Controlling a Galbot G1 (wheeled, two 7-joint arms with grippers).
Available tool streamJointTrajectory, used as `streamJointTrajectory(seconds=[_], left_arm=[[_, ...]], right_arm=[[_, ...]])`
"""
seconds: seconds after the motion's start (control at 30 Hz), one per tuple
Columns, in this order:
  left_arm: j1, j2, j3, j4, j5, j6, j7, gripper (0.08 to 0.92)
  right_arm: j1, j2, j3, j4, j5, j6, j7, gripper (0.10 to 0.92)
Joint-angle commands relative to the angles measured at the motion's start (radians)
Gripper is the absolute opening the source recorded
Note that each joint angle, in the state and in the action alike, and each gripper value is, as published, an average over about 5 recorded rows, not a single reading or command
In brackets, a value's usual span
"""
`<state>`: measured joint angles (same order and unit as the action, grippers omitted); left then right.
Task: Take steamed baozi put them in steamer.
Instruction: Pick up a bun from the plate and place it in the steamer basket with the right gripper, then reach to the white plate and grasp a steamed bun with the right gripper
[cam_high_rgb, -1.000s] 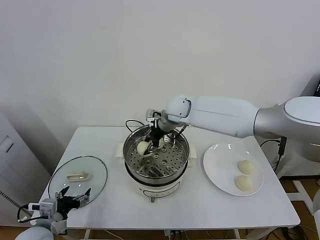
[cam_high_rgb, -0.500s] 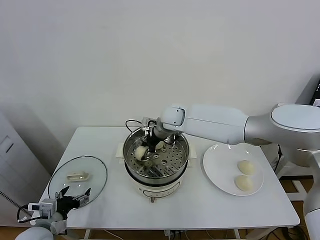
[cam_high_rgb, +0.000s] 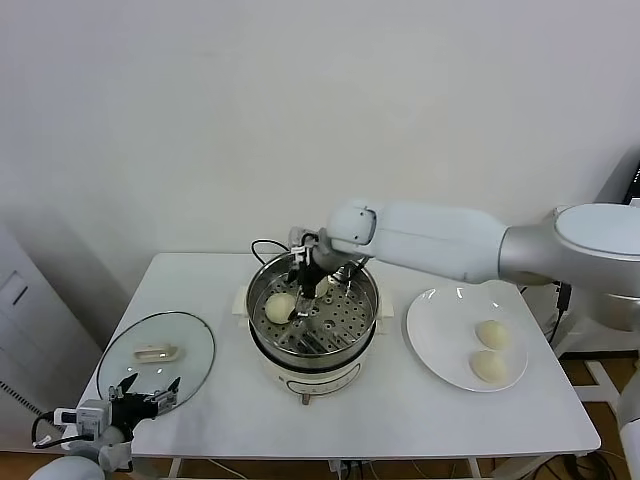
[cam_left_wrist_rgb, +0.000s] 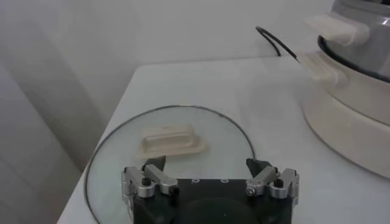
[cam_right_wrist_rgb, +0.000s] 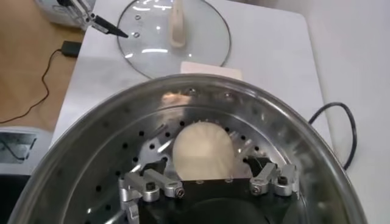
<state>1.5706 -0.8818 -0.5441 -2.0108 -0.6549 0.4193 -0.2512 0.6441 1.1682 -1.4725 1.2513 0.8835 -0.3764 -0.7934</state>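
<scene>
Hovering at the near left corner of the white table (cam_high_rgb: 400, 420), the left gripper (cam_high_rgb: 145, 394) waits with its fingers spread apart and nothing between them, just at the near rim of the round glass lid (cam_high_rgb: 157, 352) that lies flat on the table with its white handle up. Nothing lies between that lid and the steamer (cam_high_rgb: 313, 318), which stands at the table's middle on its white base; a black cable (cam_high_rgb: 262, 246) curls off behind it. On the steamer's perforated tray one baozi (cam_high_rgb: 280, 307) rests on the left side, and a second bun (cam_high_rgb: 322, 287), farther back, is partly hidden by the right gripper (cam_high_rgb: 300, 292). That gripper reaches down into the pot from the right, its arm crossing over the far rim; the right wrist view shows its fingers (cam_right_wrist_rgb: 137, 185) open, one to each side of the near bun without gripping it. To the steamer's right sits a white plate (cam_high_rgb: 440, 302) holding two more baozi (cam_high_rgb: 489, 350), one behind the other.
</scene>
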Motion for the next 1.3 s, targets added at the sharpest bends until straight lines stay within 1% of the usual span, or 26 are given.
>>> streamJointTrajectory(seconds=[0.03,0.3,0.5,0.73,1.07,1.3], left_arm=[[-0.003,0.005,0.001,-0.003,-0.003,0.000,0.001,0.823],[-0.003,0.008,0.004,-0.004,-0.007,0.000,0.001,0.823],[-0.004,0.003,0.008,-0.009,-0.005,0.005,0.000,0.823],[-0.003,0.000,0.009,-0.012,-0.003,0.008,0.000,0.823],[-0.002,-0.007,0.010,-0.015,0.000,0.012,-0.001,0.823],[-0.001,-0.009,0.010,-0.013,0.001,0.012,-0.001,0.823]], right_arm=[[0.240,-0.280,-0.138,0.083,-0.065,0.065,-0.257,0.823],[0.260,-0.545,-0.237,0.141,-0.284,0.155,-0.355,0.823],[0.121,-0.632,-0.164,0.104,-0.394,0.217,-0.384,0.823],[-0.058,-0.638,-0.028,0.011,-0.503,0.289,-0.407,0.823],[-0.279,-0.585,0.154,-0.102,-0.659,0.358,-0.409,0.823],[-0.393,-0.561,0.242,-0.162,-0.720,0.388,-0.399,0.823]])
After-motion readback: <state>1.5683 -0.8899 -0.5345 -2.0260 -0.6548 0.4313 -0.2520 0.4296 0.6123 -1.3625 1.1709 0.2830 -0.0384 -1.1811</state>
